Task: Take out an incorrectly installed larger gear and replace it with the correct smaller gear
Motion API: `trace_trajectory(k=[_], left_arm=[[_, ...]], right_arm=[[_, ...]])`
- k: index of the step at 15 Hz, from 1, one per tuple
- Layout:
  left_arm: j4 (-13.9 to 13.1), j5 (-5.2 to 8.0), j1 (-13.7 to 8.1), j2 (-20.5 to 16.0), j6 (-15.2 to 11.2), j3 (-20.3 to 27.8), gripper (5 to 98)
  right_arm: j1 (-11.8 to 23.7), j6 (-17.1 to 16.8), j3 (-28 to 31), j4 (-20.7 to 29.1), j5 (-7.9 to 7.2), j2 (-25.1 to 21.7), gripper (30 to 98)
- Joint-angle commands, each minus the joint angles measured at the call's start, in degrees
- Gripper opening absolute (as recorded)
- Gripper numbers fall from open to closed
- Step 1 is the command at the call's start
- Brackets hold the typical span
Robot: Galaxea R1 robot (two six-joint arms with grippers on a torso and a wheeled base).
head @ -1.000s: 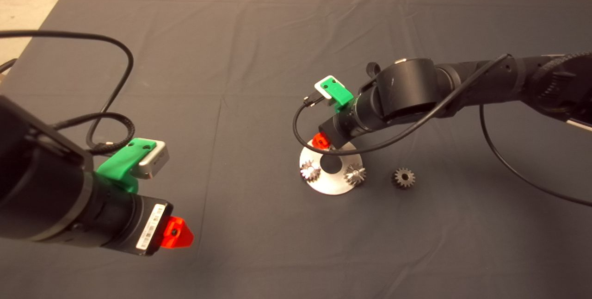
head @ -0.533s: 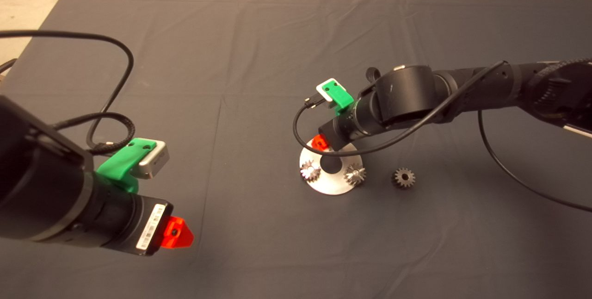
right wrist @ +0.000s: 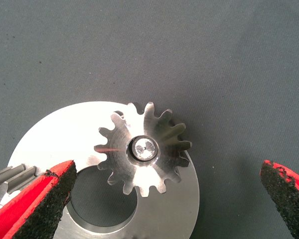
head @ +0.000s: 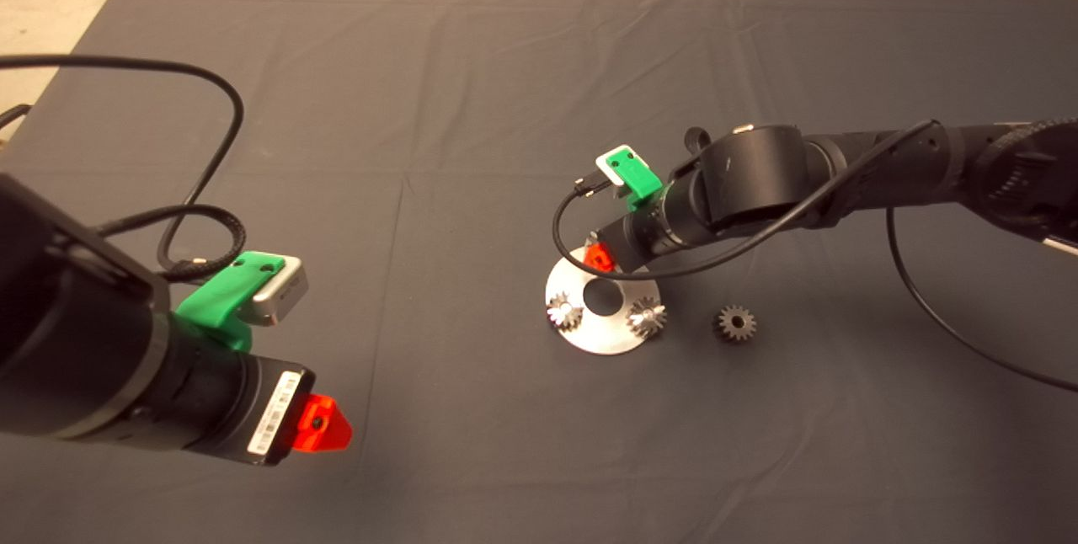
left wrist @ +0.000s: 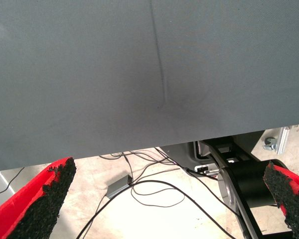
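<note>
The larger gear [right wrist: 142, 149], grey steel with pointed teeth, sits on a pin at the far edge of the round silver plate [right wrist: 50, 134]. In the head view my right arm hides it. My right gripper [right wrist: 167, 169] hangs over it, open, with a finger on each side and not touching it. That gripper shows in the head view [head: 600, 257] at the far rim of the plate [head: 602, 340]. The smaller gear [head: 735, 323], dark grey, lies flat on the mat to the right of the plate. My left gripper [head: 322, 428] is open and empty at the lower left.
Two shiny small gears [head: 564, 311] [head: 647, 317] sit on the plate on either side of its central hole [head: 600, 297]. A black cable loops beside my right wrist [head: 560, 232]. The left wrist view shows the mat's edge [left wrist: 139, 144] and cables on the floor.
My right gripper has shifted a little to the right over the plate's far edge. The left arm, the gears and the plate have not moved.
</note>
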Motion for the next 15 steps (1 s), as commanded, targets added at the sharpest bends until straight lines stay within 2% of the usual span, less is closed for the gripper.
trace_trajectory(k=[1,12,15], left_arm=[[-0.6,0.02,-0.5,0.1,0.0,0.7,97.8],[-0.6,-0.07,-0.5,0.1,0.0,0.7,97.8],[-0.6,0.02,-0.5,0.1,0.0,0.7,97.8]], right_arm=[[0.2,0.4,0.1,-2.5,0.29,-0.1,97.7],[-0.3,0.4,-1.4,-3.6,0.47,0.1,95.7],[-0.3,0.5,-2.4,-3.6,0.55,0.5,90.4]])
